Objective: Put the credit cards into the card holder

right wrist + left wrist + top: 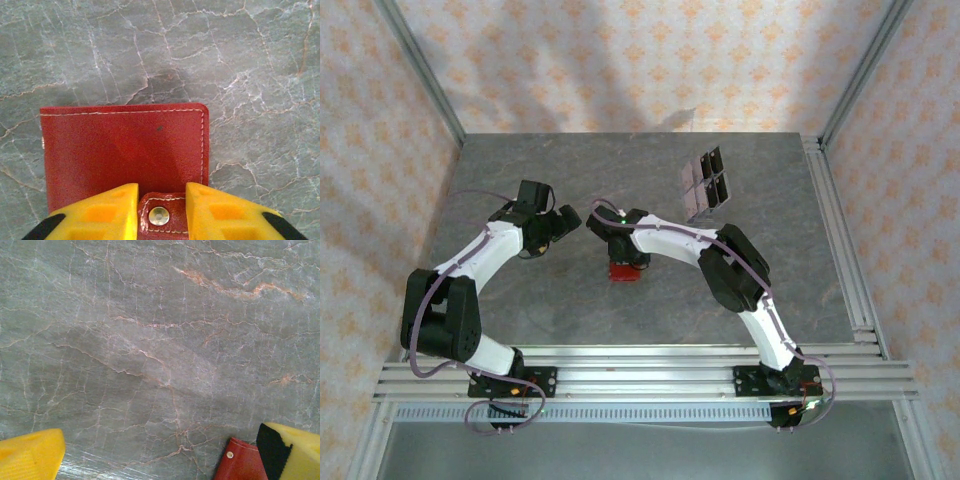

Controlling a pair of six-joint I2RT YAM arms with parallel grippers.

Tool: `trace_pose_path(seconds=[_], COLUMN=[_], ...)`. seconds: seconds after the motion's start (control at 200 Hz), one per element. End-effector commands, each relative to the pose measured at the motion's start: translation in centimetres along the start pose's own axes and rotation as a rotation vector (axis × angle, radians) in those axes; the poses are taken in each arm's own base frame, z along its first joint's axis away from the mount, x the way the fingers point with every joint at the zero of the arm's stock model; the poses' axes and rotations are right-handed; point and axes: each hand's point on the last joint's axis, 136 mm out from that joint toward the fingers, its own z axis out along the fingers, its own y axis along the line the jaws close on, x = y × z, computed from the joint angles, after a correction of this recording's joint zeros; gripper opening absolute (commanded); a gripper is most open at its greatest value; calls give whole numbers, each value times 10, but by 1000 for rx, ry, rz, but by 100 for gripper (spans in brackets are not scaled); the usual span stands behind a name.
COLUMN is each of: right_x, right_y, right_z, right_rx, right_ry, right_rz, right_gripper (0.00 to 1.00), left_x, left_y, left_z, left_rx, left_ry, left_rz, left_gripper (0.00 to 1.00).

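**A:** Where does the small red stitched-leather card holder (122,155) lie?

**B:** Flat on the grey marbled table (250,75), at the lower centre of the right wrist view. Its snap tab (160,216) sits between the yellow fingers (100,210) of the right gripper (161,200), which are set narrow. Whether they pinch it, I cannot tell

**A:** And the left gripper (160,455)?

**B:** Spread wide. A red corner of the holder shows at its view's bottom right, cut off by the frame. From overhead the right wrist hides most of it
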Motion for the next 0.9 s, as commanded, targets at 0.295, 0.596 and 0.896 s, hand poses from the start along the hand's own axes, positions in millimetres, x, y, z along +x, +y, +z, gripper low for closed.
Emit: trace_pose_path(seconds=[0.295,0.596,0.896], right_x=[1,-12,-15], right_y=[3,9,-1], right_z=[-13,-44,-46], right_rx=[-24,-177,-274], right_ry=[-6,-72,-67], right_rz=[-57,-38,72], right_gripper=[0,0,0], left_x=[-1,27,52], left_y=[-11,-42,-56], left_z=[0,11,27], left_rx=[32,177,280], left_ry=[-1,73,151], left_rz=[42,113,102], left_gripper=[100,100,92])
